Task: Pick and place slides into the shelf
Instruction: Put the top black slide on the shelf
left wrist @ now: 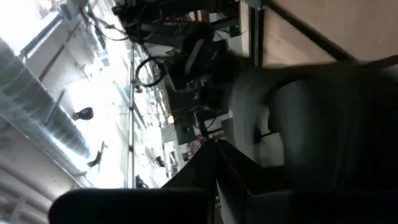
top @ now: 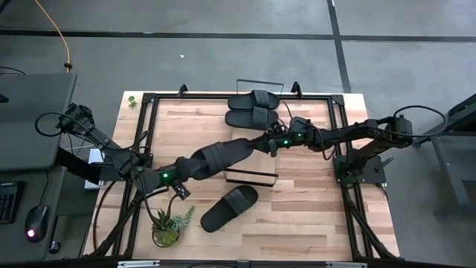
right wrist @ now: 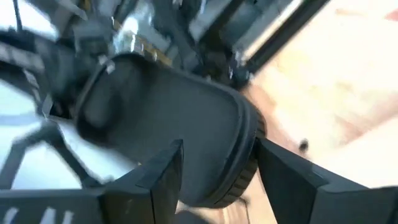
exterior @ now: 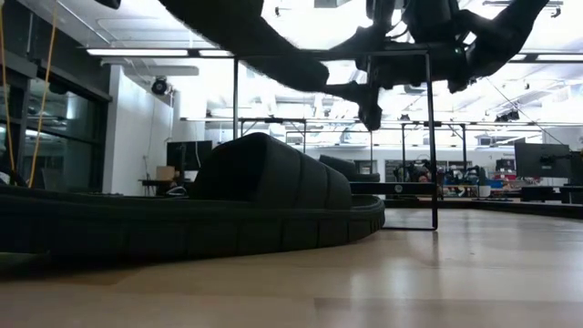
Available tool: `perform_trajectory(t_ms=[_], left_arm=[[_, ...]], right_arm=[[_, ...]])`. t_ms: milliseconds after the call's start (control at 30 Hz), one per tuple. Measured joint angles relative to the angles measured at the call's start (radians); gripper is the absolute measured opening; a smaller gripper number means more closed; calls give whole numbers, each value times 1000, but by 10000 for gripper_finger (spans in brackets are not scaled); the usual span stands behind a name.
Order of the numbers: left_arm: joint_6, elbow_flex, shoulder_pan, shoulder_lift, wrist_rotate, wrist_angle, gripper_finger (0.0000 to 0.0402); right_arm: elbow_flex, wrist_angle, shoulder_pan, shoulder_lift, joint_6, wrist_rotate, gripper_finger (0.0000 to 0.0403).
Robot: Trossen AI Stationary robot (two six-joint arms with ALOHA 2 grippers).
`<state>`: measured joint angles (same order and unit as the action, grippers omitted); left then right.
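Both arms meet over the middle of the table [top: 312, 223], a slide [top: 223, 156] raised between the left gripper [top: 195, 165] and right gripper [top: 274, 143], so that diagonal is blocked. The shelf [top: 251, 177] sits just under it. Two slides [top: 253, 109] crowd the far edge, another slide [top: 229, 208] and a potted plant [top: 168, 225] the near-left. The near-right corner lies open.

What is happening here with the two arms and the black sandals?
The left gripper is shut on one end of a black slide, lifted over the table. The right gripper has its jaws open around the slide's other end, like a handover. Two slides lie side by side at the far edge, and one lies near the plant.
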<state>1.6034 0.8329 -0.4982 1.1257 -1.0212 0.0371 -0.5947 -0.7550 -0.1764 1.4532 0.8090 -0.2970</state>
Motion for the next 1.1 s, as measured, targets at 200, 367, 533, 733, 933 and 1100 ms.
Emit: perform_trajectory(t_ms=[200, 367, 533, 733, 933, 1100], left_arm=[[42, 0, 3, 0, 1, 50, 1], [37, 0, 0, 2, 22, 54, 1], [11, 0, 1, 3, 26, 53, 1], [-43, 0, -1, 3, 84, 44, 0], [-49, 0, -1, 3, 91, 42, 0], [-70, 0, -1, 3, 91, 42, 0]], right_arm=[[-2, 91, 3, 5, -56, -17, 201], [-2, 18, 15, 6, -42, -2, 219], [-2, -5, 24, 6, -28, 16, 222], [-1, -89, 35, 6, -53, 28, 222], [-32, -41, 35, 7, -56, 20, 222], [-55, -23, 35, 7, -74, 19, 222]])
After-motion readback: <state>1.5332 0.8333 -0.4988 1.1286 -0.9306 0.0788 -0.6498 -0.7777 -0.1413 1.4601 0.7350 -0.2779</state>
